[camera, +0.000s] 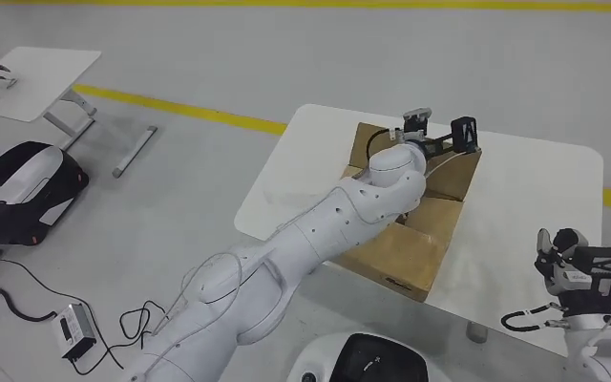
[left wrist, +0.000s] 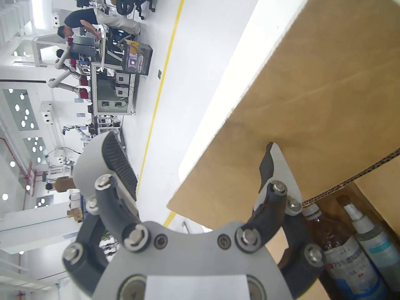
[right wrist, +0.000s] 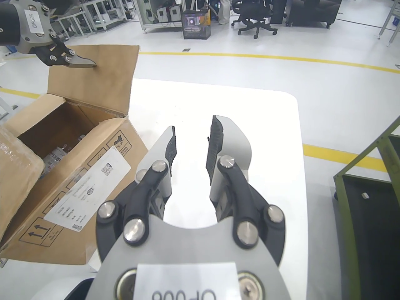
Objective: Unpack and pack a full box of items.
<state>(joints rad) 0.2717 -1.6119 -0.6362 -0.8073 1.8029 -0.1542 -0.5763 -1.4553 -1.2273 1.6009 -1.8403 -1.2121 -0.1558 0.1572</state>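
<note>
The cardboard box point(right wrist: 123, 140) stood on the left half of the white worktop point(right wrist: 218, 101), reaching from near the far edge to the near edge, with its top open. One long flap point(right wrist: 103, 73), on the side toward the far edge of the worktop, stood upright. The left gripper point(left wrist: 190, 145) hung at that flap with its fingers spread wide and nothing between them. One fingertip point(right wrist: 86, 62) lay against the flap's brown face, while the other finger stood out in the air beyond the flap's edge. Inside the box, by the wall below that flap, a brown bottle point(left wrist: 339, 251) with a white cap and a pale label lay on its side. Just beside it was a clear spray bottle point(left wrist: 370, 240) with a white nozzle. Farther in lay some small wrapped packs point(right wrist: 57, 154), too indistinct to name. A white shipping label point(right wrist: 87, 188) was stuck to the box's outer wall. The right gripper point(right wrist: 193, 126) hovered over bare worktop toward the right edge, well apart from the box. Its fingers were parted by a narrow gap and gripped nothing.
</note>
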